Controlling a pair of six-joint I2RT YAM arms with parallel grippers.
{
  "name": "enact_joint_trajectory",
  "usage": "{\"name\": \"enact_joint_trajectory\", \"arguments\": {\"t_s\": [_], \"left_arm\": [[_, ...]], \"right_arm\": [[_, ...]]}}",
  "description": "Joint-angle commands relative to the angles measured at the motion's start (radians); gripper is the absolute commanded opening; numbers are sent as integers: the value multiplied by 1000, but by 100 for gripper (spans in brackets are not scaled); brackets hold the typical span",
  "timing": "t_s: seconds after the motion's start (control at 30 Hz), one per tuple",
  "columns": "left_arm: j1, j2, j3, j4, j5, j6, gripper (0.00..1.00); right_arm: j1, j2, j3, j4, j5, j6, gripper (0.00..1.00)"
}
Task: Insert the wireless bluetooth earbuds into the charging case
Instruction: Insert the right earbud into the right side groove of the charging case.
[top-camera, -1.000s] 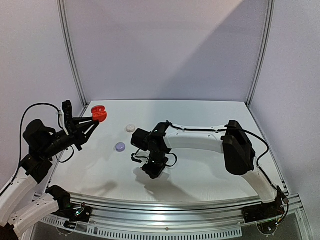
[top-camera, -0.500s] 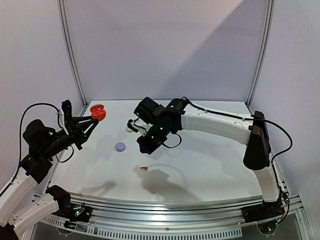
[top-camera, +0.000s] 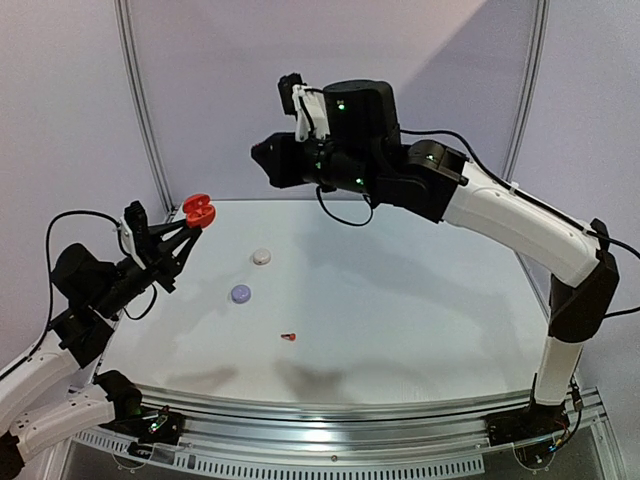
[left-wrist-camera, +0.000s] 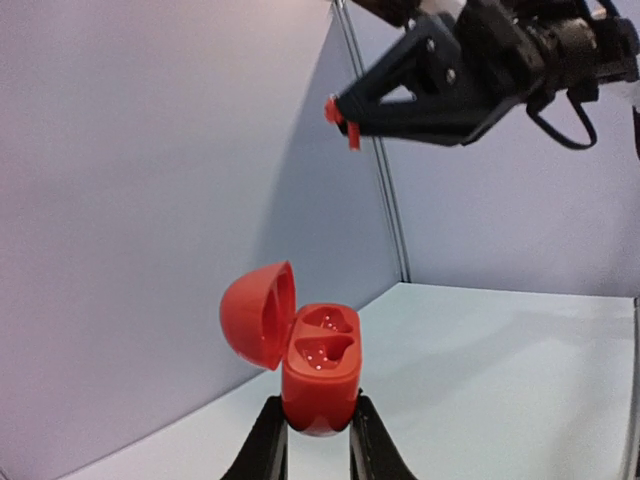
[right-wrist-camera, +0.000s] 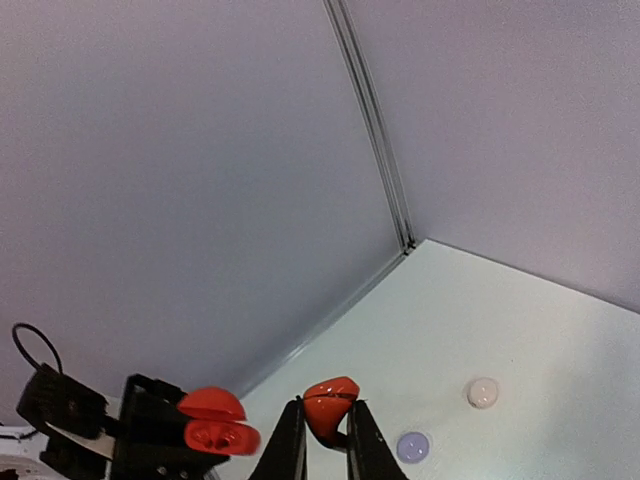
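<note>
My left gripper (top-camera: 193, 226) is shut on an open red charging case (top-camera: 198, 209), held upright above the table's left side. In the left wrist view the case (left-wrist-camera: 318, 368) shows two empty sockets, with its lid (left-wrist-camera: 256, 316) tipped back to the left. My right gripper (top-camera: 260, 158) is raised high at the back and is shut on a red earbud (right-wrist-camera: 333, 400). That earbud (left-wrist-camera: 341, 113) shows above the case in the left wrist view. A second red earbud (top-camera: 288, 336) lies on the table. The other earbuds are out of view.
A closed round white case (top-camera: 261, 257) and a closed round lavender case (top-camera: 240, 293) sit on the table left of centre. Both also show in the right wrist view, white (right-wrist-camera: 483, 392) and lavender (right-wrist-camera: 412, 446). Wall panels and a frame post (top-camera: 145, 130) stand close behind.
My right arm has risen from the table's middle to high at the back left, carrying one red earbud. Another red earbud now lies uncovered on the table. My left gripper lifted the case slightly.
</note>
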Motion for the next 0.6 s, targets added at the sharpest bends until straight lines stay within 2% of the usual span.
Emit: {"name": "enact_joint_trajectory", "arguments": {"t_s": [0.0, 0.27, 0.57], "left_arm": [[-81, 47, -19, 184, -121, 135, 0], [-119, 120, 45, 256, -196, 155, 0], [-127, 149, 84, 277, -231, 132, 0]], "right_arm": [[66, 4, -20, 270, 140, 16, 0], [139, 73, -16, 460, 184, -58, 0], [143, 136, -6, 520, 138, -49, 0]]}}
